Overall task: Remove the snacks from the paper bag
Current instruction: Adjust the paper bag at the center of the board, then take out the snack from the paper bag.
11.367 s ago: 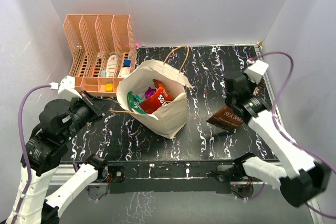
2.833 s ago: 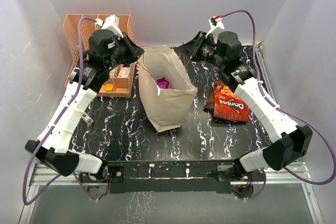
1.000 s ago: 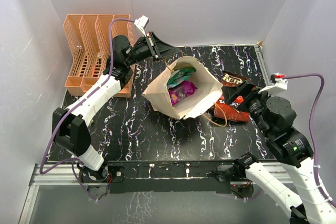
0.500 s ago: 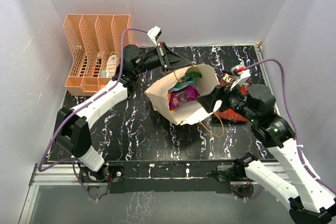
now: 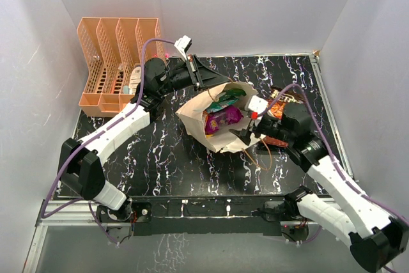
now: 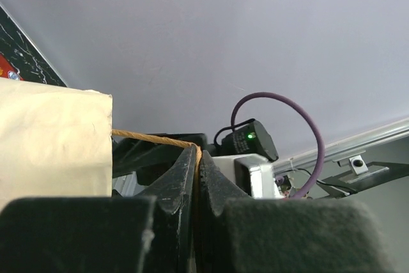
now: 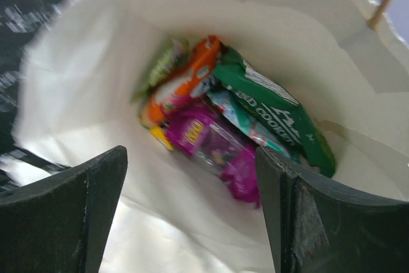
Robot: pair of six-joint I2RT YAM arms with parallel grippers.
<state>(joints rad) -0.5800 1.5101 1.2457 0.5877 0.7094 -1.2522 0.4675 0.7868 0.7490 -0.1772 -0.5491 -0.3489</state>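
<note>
The paper bag [image 5: 192, 114] lies tilted at mid-table, its mouth turned toward the right arm. My left gripper [image 5: 208, 80] is shut on the bag's brown cord handle [image 6: 153, 137], which runs between the pinched fingers [image 6: 185, 177]. My right gripper [image 5: 246, 133] is open at the bag's mouth, with nothing between its fingers [image 7: 70, 209]. Inside the bag [image 7: 96, 62] lie snacks: a purple packet [image 7: 211, 142], a green one [image 7: 275, 113] and an orange one [image 7: 185, 84]. The purple packet [image 5: 222, 118] and green packet [image 5: 225, 99] also show from above.
A red chip bag [image 5: 276, 140] and a dark packet [image 5: 281, 97] lie on the black marbled table, partly under the right arm. The orange rack [image 5: 118, 62] stands at the back left. A loose cord handle [image 5: 259, 156] trails in front of the bag.
My right arm has swung left and its open jaws now reach the bag's mouth. The left gripper still holds the handle, and the bag has shifted slightly.
</note>
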